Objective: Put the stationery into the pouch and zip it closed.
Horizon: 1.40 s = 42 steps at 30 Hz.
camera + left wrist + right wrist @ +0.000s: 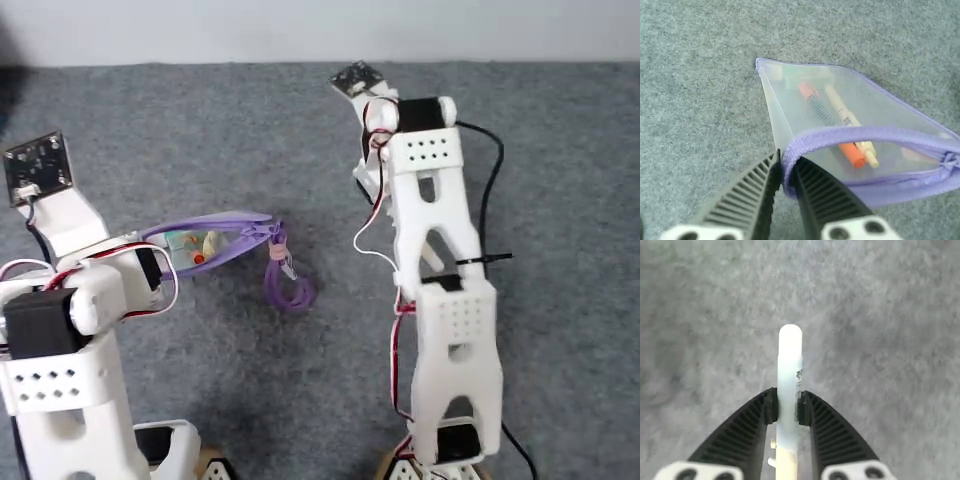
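Note:
A see-through pouch [222,238] with a purple zipper is held up over the grey carpet, its mouth gaping. My left gripper [785,182] is shut on the pouch [805,110] at the corner of its zipper edge. Inside lie an orange pen [832,127] and a cream pen [846,116]. The zipper slider [950,160] sits at the far end from my fingers. In the high view the left gripper [158,265] is at the pouch's left end. My right gripper [787,407] is shut on a white pen [789,360], held above bare carpet to the right of the pouch.
A purple cord loop [288,285] trails from the pouch's right end onto the carpet [230,130]. The right arm [440,250] stretches up the right half of the table. A black cable [490,190] runs beside it.

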Each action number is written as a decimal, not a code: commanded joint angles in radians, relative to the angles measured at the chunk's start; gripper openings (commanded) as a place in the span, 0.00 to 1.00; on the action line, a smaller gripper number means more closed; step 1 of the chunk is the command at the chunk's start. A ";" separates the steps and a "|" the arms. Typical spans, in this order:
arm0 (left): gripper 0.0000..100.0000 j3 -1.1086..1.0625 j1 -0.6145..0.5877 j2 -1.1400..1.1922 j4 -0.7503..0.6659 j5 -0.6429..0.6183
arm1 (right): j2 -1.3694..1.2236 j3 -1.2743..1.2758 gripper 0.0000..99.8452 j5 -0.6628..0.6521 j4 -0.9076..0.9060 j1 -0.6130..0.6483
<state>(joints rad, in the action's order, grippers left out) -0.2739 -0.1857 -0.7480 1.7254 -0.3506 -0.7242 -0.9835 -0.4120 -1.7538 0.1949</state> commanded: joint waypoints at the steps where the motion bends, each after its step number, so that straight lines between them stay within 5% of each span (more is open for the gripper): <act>1: 0.01 0.053 -0.005 0.000 0.000 -0.008 | 0.283 0.172 0.01 0.020 -0.044 0.027; 8: 0.01 0.051 -0.005 0.002 0.000 -0.009 | 0.691 0.505 0.01 0.032 -0.042 0.128; 22: 0.01 0.053 -0.005 0.002 -0.002 -0.011 | 1.104 0.635 0.01 0.488 0.177 0.463; 32: 0.01 0.076 -0.005 0.012 -0.023 -0.021 | 1.142 0.649 0.01 0.585 0.644 0.550; 42: 0.01 0.344 -0.005 0.273 0.018 -0.110 | 1.141 0.911 0.01 0.578 1.147 0.559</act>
<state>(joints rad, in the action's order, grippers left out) -0.0284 -0.1857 -0.5163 1.7346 -0.4442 0.3943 -0.1181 0.1603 -0.7549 0.7488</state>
